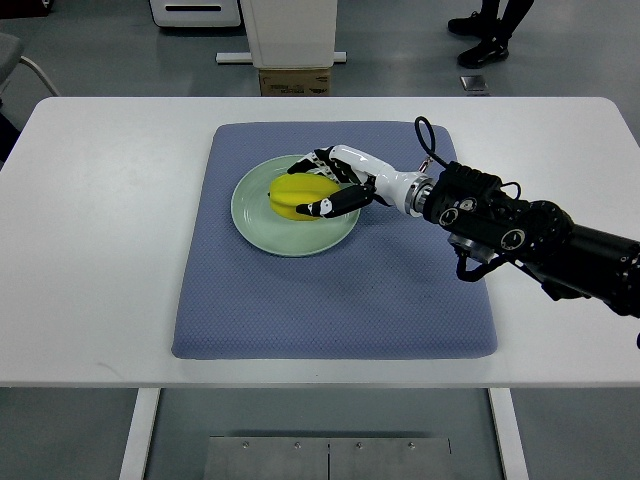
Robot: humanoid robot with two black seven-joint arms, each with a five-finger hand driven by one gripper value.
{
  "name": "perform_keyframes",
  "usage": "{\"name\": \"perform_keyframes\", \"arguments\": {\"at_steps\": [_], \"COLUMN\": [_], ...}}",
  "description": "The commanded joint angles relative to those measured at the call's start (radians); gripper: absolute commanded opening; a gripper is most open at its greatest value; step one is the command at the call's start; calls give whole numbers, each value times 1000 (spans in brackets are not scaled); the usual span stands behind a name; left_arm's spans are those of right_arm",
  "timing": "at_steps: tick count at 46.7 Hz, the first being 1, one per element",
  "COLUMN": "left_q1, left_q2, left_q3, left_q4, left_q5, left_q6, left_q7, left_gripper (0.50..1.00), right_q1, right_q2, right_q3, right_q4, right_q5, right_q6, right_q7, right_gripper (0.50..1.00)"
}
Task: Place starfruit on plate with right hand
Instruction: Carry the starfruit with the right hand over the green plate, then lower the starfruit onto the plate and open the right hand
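A yellow starfruit [293,194] lies on the pale green plate [258,228], which sits on the blue mat. My right hand [328,185] reaches in from the right over the plate's right side. Its white and black fingers [330,207] curl around the right end of the starfruit. The fruit's right end is hidden behind the fingers. No left arm shows in the picture.
The blue mat [335,290] covers the middle of the white table [90,250]. A cardboard box [295,80] and a white stand base sit on the floor beyond the far edge. A person's feet [487,40] show at the top right.
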Motion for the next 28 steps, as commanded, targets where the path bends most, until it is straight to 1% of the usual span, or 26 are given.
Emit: {"name": "perform_keyframes", "arguments": {"at_steps": [1,10,16,22,28], "left_q1": [0,0,0,0,0], "left_q2": [0,0,0,0,0], "left_q3": [1,-1,-1,-1,1], "left_q4": [1,1,1,1,1], "left_q5": [0,0,0,0,0], "left_q6": [0,0,0,0,0], "left_q7": [0,0,0,0,0], "left_gripper": [1000,1000,1000,1000,1000], "right_q1": [-7,-10,-7,-12,-48], "right_q2": [-1,-4,-8,-13,-24], "right_q3": [16,18,24,78,173], "right_q4": [0,5,5,2,2], "right_q5": [0,-2,0,0,0], "right_q6": [-5,7,7,7,9], "right_q7": [0,-3,-31,-37,-40], "right_gripper": [991,1000,1000,1000,1000]}}
